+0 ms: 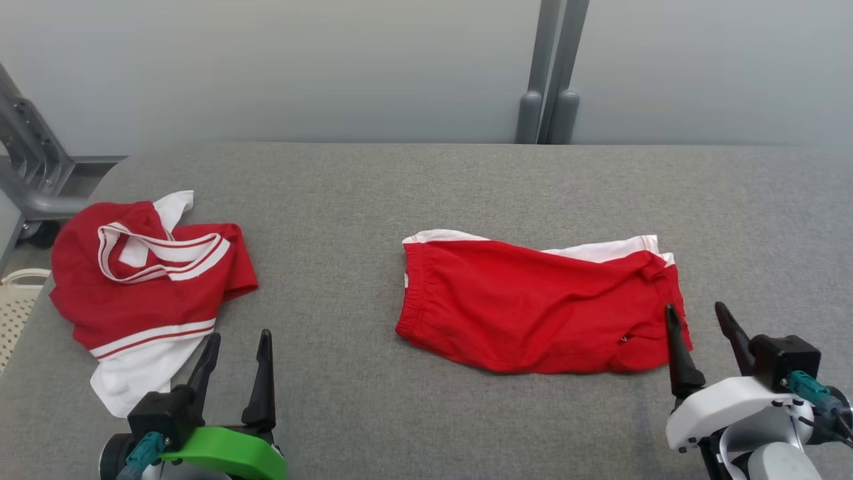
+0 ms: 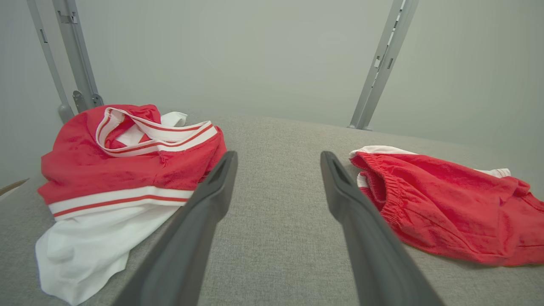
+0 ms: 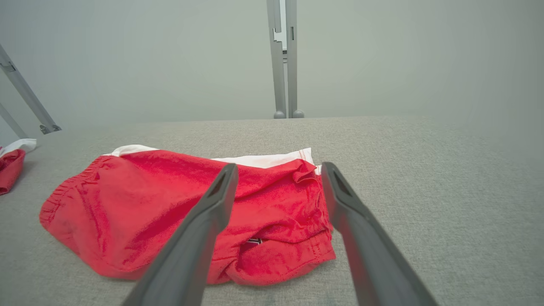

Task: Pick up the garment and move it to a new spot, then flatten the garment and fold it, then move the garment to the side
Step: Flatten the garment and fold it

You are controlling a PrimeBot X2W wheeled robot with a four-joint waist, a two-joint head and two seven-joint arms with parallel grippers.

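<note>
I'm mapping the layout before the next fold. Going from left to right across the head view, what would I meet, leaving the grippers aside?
Pale perforated basket at the left edge → crumpled red and white top → red shorts

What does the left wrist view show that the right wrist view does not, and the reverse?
Left wrist view: the whole crumpled red-and-white striped jersey, its collar and white hem, and the open left gripper. Right wrist view: the open right gripper by the leg end of the red fabric shorts, with a small label there. Both: those shorts, the grey cloth-covered table, a pale wall, grey metal posts.
</note>
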